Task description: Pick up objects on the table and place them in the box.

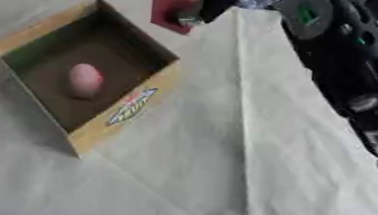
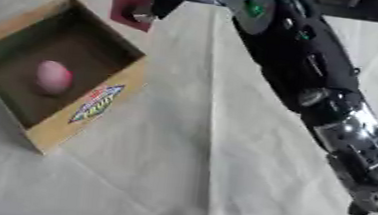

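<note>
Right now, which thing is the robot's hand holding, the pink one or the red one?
The red one. The right hand is curled round it in the air, to the right of the box's far corner. The pink egg-shaped thing lies alone inside the box, untouched.

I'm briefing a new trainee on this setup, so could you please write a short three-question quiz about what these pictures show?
1. True or false: the box already holds a pink item.
2. Which hand is on the red object in the air above the table: A) left, B) right?
3. Fill in: the red object is ____ the box (inside/outside).

Key
1. True: the pink item lies on the box's floor.
2. B: the right arm reaches in from the right, and its hand is curled on the red object.
3. Outside: it is in the air, to the right of the box's far corner.
</note>
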